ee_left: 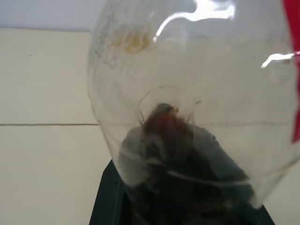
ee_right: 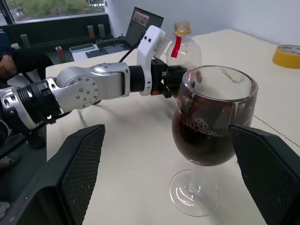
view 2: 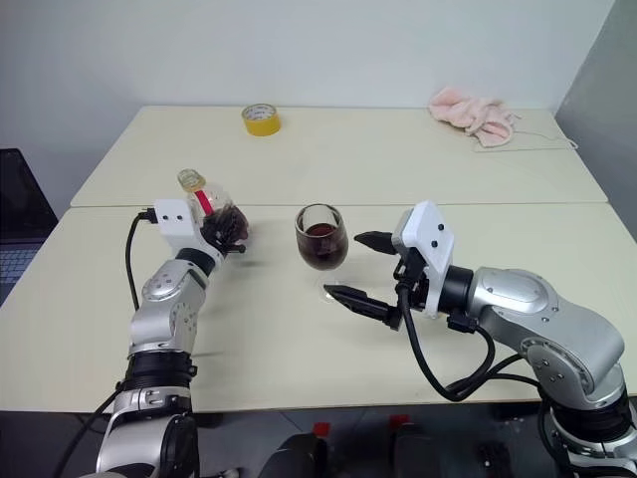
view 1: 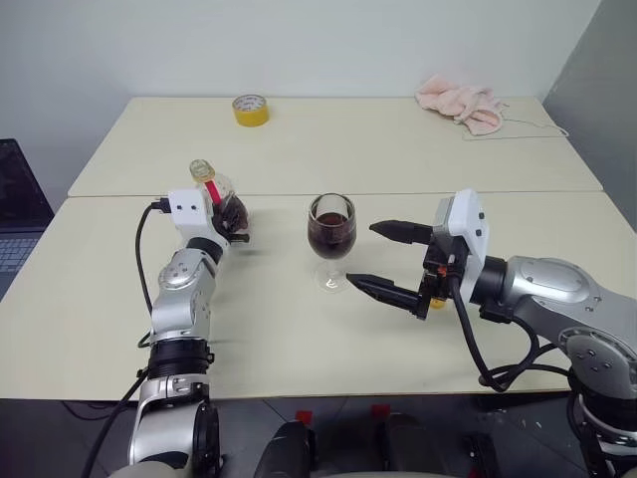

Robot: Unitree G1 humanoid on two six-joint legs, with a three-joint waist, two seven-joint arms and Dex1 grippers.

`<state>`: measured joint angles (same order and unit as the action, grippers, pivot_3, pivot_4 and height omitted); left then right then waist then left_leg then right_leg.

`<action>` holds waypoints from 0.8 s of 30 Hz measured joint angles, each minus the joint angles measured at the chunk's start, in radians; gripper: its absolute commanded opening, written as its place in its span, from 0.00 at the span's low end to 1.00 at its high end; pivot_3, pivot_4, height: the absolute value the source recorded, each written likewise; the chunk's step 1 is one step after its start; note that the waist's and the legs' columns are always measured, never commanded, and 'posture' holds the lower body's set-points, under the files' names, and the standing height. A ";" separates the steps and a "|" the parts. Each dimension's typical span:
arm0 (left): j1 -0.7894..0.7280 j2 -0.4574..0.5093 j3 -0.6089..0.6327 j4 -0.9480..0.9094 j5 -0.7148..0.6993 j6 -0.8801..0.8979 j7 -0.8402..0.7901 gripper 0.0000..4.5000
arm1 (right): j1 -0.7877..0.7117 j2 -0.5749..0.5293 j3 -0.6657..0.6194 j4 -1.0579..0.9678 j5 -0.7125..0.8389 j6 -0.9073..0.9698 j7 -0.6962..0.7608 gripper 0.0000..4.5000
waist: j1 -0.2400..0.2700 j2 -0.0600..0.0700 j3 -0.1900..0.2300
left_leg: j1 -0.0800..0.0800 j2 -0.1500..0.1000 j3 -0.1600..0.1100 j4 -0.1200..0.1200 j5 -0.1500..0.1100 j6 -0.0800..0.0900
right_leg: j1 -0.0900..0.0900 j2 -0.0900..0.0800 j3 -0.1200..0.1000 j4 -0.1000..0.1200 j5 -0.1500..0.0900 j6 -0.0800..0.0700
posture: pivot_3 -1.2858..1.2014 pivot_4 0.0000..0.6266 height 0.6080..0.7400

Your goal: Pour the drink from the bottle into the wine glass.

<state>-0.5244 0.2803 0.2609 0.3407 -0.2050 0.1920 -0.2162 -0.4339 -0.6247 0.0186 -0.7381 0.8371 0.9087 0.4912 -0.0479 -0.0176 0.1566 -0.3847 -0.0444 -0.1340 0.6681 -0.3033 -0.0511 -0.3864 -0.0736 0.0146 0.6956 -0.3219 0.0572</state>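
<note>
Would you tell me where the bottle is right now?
The bottle sits clamped in the left end effector, upright on the robot's left, beside the wine glass.

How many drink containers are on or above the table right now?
2: the wine glass stands mid-table holding dark drink, just beyond the open right gripper's fingertips; the bottle is held in the left gripper.

Wine glass point(view 1: 331, 231): clear, colourless glass, smooth and glossy, with bright highlights on bowl and foot; the drink point(ee_right: 206, 140) inside is dark brown and foamy at its surface.
Bottle point(view 1: 221, 199): thin clear plastic, shiny, with a glossy red label strip.
Tabletop point(view 1: 398, 149): pale cream, smooth, matt.
Tape roll point(view 1: 250, 110), far side: yellow, slightly glossy.
Towel point(view 1: 460, 103), far right: pink cloth, soft, rumpled, fuzzy.
Right gripper point(view 1: 390, 261): matt black fingers with finely textured pads point(ee_right: 82, 164); white plastic housing.
</note>
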 measured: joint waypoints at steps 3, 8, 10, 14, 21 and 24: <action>0.000 -0.002 0.000 0.016 0.000 -0.001 0.009 0.19 | 0.000 -0.001 0.000 0.000 0.000 0.000 0.000 1.00 | 0.000 0.000 0.000 | 0.000 0.000 0.000 0.000 0.000 0.000 | 0.000 0.000 0.000 0.000 0.000 0.000 | 0.52 0.24 1.00; -0.008 -0.007 0.013 0.051 -0.013 -0.007 0.032 0.19 | -0.010 -0.001 0.000 0.000 0.008 0.000 -0.004 1.00 | 0.000 0.000 0.000 | 0.000 0.000 0.000 0.000 0.000 0.000 | 0.000 0.000 0.000 0.000 0.000 0.000 | 0.52 0.24 1.00; -0.011 -0.007 0.013 0.056 -0.012 -0.009 0.038 0.19 | -0.011 -0.001 0.000 -0.001 0.008 0.000 -0.005 1.00 | 0.000 0.000 0.000 | 0.000 0.000 0.000 0.000 0.000 0.000 | 0.000 0.000 0.000 0.000 0.000 0.000 | 0.52 0.24 1.00; -0.016 -0.006 0.013 0.065 -0.012 -0.014 0.049 0.19 | -0.012 -0.001 0.000 -0.001 0.008 0.000 -0.004 1.00 | 0.000 0.000 0.000 | 0.000 0.000 0.000 0.000 0.000 0.000 | 0.000 0.000 0.000 0.000 0.000 0.000 | 0.52 0.24 1.00; -0.011 0.010 -0.012 0.066 0.007 -0.044 0.026 0.72 | -0.011 -0.002 0.001 0.000 0.007 0.000 0.001 1.00 | 0.001 0.000 0.000 | 0.000 0.000 0.000 0.000 0.000 0.000 | 0.000 0.000 0.000 0.000 0.000 0.000 | 0.52 0.24 1.00; -0.008 0.011 -0.019 0.066 0.013 -0.054 0.025 0.93 | -0.011 -0.003 0.001 0.000 0.007 -0.001 0.004 1.00 | 0.001 0.000 0.000 | 0.000 0.000 0.000 0.000 0.000 0.000 | 0.000 0.000 0.000 0.000 0.000 0.000 | 0.52 0.24 1.00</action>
<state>-0.5328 0.2914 0.2414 0.4069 -0.1920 0.1381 -0.1910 -0.4453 -0.6274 0.0194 -0.7386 0.8445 0.9081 0.4948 -0.0472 -0.0181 0.1563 -0.3845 -0.0444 -0.1339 0.6679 -0.3033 -0.0511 -0.3865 -0.0736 0.0149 0.6956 -0.3219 0.0572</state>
